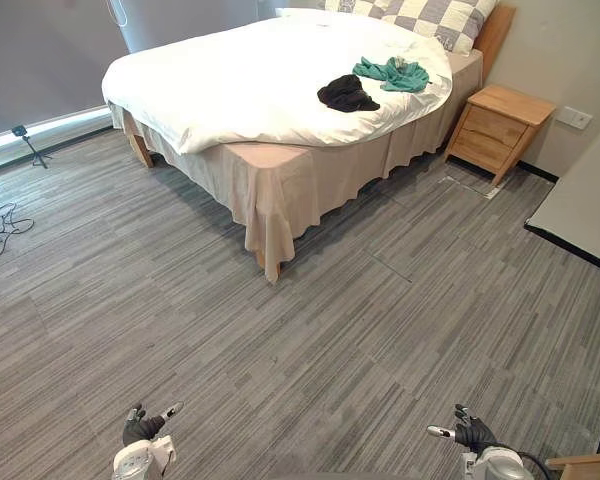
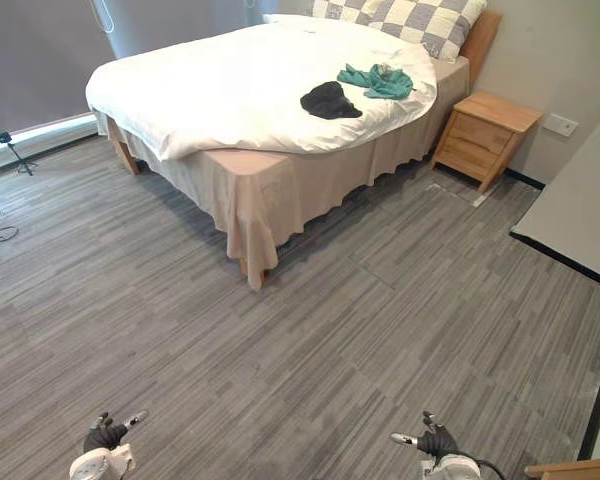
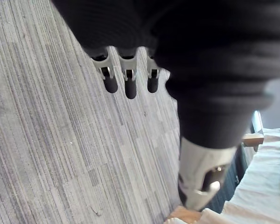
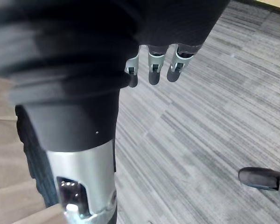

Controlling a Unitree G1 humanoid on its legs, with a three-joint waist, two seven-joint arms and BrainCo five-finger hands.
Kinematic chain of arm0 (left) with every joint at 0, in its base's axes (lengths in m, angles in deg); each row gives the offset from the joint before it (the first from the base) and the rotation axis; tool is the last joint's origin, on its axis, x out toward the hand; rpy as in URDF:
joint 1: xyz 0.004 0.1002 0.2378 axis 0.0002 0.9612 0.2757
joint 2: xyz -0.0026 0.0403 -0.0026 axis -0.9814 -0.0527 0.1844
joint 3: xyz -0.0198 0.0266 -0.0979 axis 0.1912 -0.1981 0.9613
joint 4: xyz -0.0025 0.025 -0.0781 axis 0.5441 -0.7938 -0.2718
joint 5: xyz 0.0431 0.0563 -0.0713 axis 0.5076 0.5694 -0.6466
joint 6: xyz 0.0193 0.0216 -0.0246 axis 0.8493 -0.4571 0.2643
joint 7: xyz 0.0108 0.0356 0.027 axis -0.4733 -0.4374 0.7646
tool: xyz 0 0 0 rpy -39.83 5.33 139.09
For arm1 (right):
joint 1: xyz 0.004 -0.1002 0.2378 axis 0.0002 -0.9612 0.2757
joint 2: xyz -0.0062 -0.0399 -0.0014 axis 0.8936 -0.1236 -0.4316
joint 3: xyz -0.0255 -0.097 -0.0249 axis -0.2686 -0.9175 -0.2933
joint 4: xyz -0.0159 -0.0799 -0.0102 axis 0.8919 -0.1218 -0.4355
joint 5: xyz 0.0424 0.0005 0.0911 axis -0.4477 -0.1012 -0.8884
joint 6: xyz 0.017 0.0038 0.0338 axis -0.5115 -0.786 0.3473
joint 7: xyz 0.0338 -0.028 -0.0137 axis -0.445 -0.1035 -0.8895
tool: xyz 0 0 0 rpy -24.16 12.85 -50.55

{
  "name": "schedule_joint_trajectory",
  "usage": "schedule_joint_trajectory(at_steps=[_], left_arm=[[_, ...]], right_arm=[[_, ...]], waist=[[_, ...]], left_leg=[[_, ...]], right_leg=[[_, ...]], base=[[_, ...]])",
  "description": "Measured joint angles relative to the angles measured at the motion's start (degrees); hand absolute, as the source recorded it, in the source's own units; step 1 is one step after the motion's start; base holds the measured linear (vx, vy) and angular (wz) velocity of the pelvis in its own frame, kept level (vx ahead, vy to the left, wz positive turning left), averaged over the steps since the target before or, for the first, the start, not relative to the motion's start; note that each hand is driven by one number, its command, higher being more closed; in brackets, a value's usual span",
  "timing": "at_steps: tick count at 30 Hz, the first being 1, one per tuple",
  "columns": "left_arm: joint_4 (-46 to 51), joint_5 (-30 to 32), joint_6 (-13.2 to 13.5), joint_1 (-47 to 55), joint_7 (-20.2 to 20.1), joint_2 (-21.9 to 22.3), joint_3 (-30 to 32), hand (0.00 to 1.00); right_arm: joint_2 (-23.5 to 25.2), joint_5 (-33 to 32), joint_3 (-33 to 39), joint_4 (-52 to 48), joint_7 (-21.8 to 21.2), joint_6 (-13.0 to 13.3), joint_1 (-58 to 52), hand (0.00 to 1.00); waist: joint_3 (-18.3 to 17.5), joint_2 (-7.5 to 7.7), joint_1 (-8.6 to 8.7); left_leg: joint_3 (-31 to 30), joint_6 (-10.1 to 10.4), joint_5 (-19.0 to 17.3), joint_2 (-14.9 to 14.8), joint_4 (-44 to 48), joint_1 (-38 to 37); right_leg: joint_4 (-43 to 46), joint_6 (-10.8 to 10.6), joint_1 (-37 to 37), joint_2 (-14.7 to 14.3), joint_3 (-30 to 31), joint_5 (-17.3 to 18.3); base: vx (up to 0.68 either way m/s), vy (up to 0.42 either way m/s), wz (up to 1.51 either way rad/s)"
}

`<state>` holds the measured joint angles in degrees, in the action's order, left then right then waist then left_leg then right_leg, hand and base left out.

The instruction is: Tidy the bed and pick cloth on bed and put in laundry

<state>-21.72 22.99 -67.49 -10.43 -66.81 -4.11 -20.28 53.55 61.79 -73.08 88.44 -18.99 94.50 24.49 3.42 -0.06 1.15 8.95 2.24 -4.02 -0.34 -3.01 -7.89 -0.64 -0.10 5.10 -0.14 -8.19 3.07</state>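
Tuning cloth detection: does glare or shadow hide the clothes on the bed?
Left eye view: the white duvet is bright, yet the black cloth and teal cloth stand out on it, unshadowed. Left wrist view: the dark cover of the left hand blocks much of the floor. Right wrist view: same for the right hand.

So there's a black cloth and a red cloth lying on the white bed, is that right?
Not quite. The second cloth is teal green, not red. The left eye view shows the black cloth and the teal cloth lying on the white bed.
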Motion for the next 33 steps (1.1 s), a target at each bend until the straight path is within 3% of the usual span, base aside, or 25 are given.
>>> schedule_joint_trajectory(at_steps=[6,14,33], left_arm=[[0.0,0.1,-0.7,0.0,-0.5,0.0,0.0,0.00],[-0.3,-0.1,-3.1,0.2,-4.1,1.6,0.0,0.00],[-1.3,1.3,-4.3,2.9,-4.2,5.4,-0.4,0.00]], right_arm=[[0.1,0.2,0.0,2.0,1.6,-0.9,0.3,0.00],[0.1,-0.4,0.0,2.0,1.9,-0.5,1.1,0.00],[2.2,-0.4,0.0,1.9,3.1,1.7,1.0,0.00]], waist=[[-0.1,-0.11,-0.02],[-0.1,-0.25,-0.08],[0.3,-0.88,-0.08]], left_leg=[[-0.2,0.0,0.0,0.0,0.0,-0.1],[-0.2,0.0,0.0,0.0,0.0,-0.1],[0.0,0.0,0.0,-0.2,0.2,-0.3]], right_leg=[[-0.8,0.2,0.6,-0.1,-0.4,-0.2],[-1.0,0.2,0.7,-0.1,-0.4,-0.3],[-0.4,0.2,0.6,-0.2,0.1,-0.3]], base=[[0.00,-0.005,0.02],[0.00,0.000,0.00],[0.00,-0.002,0.00]])
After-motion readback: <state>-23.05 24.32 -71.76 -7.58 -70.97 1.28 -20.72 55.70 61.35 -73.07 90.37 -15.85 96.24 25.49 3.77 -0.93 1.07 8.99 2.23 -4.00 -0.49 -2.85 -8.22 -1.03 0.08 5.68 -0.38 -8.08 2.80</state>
